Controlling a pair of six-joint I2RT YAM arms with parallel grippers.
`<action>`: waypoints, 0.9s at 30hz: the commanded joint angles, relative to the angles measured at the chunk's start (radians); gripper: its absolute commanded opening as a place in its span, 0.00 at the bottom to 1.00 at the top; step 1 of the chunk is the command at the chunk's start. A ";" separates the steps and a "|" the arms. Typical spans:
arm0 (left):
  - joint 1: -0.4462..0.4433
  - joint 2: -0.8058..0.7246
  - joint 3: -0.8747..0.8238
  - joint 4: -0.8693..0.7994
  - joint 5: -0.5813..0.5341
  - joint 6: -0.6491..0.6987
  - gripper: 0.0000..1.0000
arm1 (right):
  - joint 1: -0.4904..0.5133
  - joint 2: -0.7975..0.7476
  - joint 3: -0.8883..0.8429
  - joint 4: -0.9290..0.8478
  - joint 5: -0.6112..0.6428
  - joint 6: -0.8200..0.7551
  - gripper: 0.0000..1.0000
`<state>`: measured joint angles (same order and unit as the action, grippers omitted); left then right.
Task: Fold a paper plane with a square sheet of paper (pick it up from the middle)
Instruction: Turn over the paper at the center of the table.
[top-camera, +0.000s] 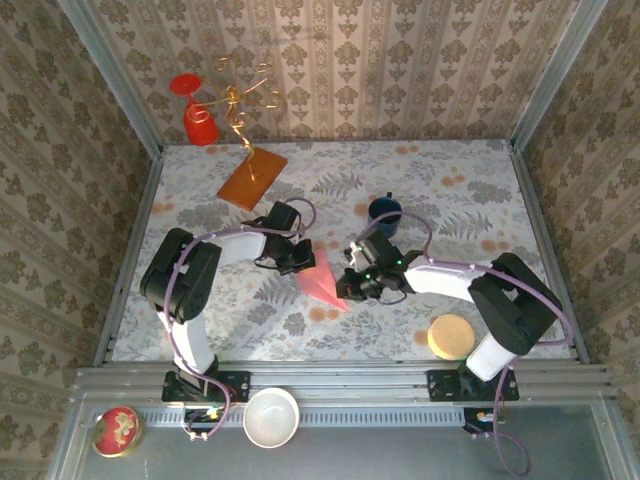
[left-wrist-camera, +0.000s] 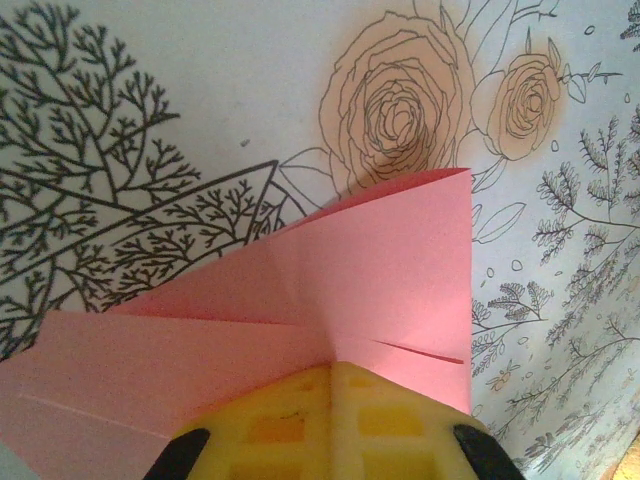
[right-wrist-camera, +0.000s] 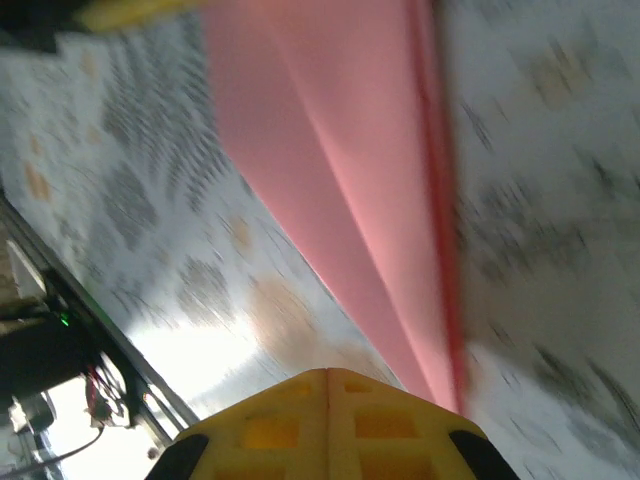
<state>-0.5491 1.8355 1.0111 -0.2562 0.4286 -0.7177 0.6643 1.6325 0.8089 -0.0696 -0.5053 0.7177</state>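
The sheet of paper is folded into a pink pointed paper plane (top-camera: 322, 282) that lies mid-table with its tip toward the near right. My left gripper (top-camera: 298, 258) is at its wide end. In the left wrist view the yellow fingertips are shut (left-wrist-camera: 332, 368) where the pink folds (left-wrist-camera: 380, 270) meet, and the paper fans out to both sides of them. My right gripper (top-camera: 355, 283) is at the plane's right side. In the blurred right wrist view it is shut (right-wrist-camera: 328, 372), and the pink paper (right-wrist-camera: 330, 150) runs past just right of its tips, not between them.
An orange-brown board (top-camera: 252, 177) lies at the back left, with a gold wire stand on it and a red goblet (top-camera: 198, 120) hanging from the stand. A dark blue cup (top-camera: 384, 210) stands behind the right gripper. A tan disc (top-camera: 451, 336) sits near the right base. A white bowl (top-camera: 271, 416) and a red tin (top-camera: 116, 430) rest on the near ledge.
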 joint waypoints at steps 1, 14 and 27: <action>0.002 0.051 -0.029 -0.097 -0.115 0.008 0.04 | -0.008 0.067 0.059 0.001 0.028 0.000 0.04; 0.026 -0.243 -0.020 0.001 -0.064 -0.069 0.34 | -0.071 0.080 0.068 0.140 0.152 0.021 0.32; 0.144 -0.544 -0.337 0.153 -0.082 -0.205 0.64 | -0.077 0.203 0.181 0.121 -0.004 -0.111 0.32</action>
<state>-0.4103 1.3373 0.6952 -0.1406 0.3553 -0.8825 0.5861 1.8156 0.9627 0.0536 -0.4610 0.6506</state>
